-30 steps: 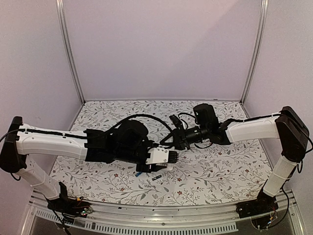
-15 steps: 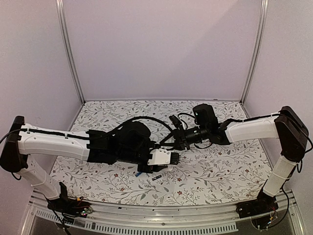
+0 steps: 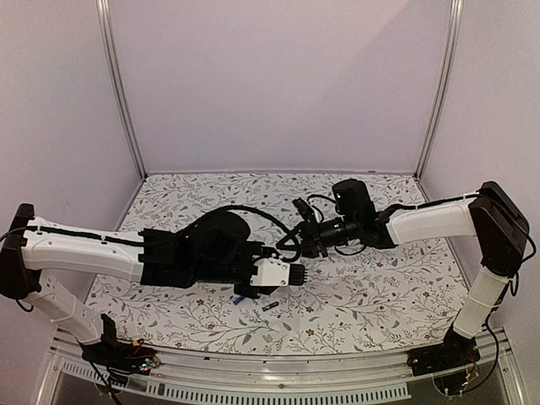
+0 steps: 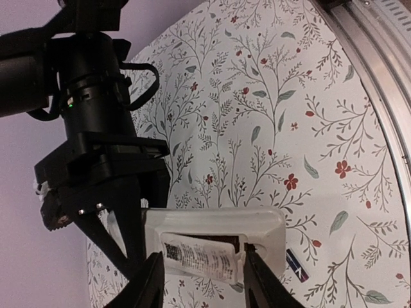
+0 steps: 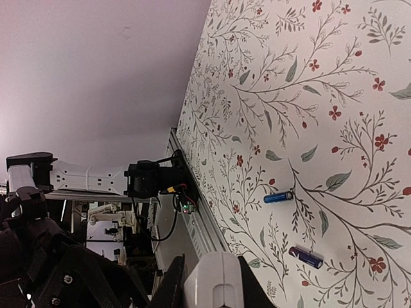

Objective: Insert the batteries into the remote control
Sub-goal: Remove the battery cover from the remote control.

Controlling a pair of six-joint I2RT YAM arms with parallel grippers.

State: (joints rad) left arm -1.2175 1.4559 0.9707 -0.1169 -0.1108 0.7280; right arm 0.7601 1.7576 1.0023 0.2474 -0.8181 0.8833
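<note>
Left gripper (image 4: 202, 255) is part open at the remote control's battery bay, and the right gripper holds the remote above the floral cloth (image 4: 270, 96) near the middle of the table. In the left wrist view the recessed battery bay (image 4: 202, 250) faces the camera. Something pale with printed text lies across the bay, and I cannot tell whether it is a label or a cell.

Right gripper (image 5: 210, 260) reaches in from the opposite side. In its own wrist view a rounded white end of the remote sits between its 2 fingers and fills the gap between them. The fingers press on the plastic. In the left wrist view its black fingers (image 4: 136, 224) overlap the remote's left edge.

Both batteries lie loose on the cloth, apart from each other and from both grippers. The blue battery (image 5: 278, 197) and the black battery (image 4: 297, 265) rest on their sides. In the top view both lie just nearer the arm bases than the remote, the blue 1 to the left. The black battery's pale tip shows in the left wrist view, just beside the remote's corner.
</note>
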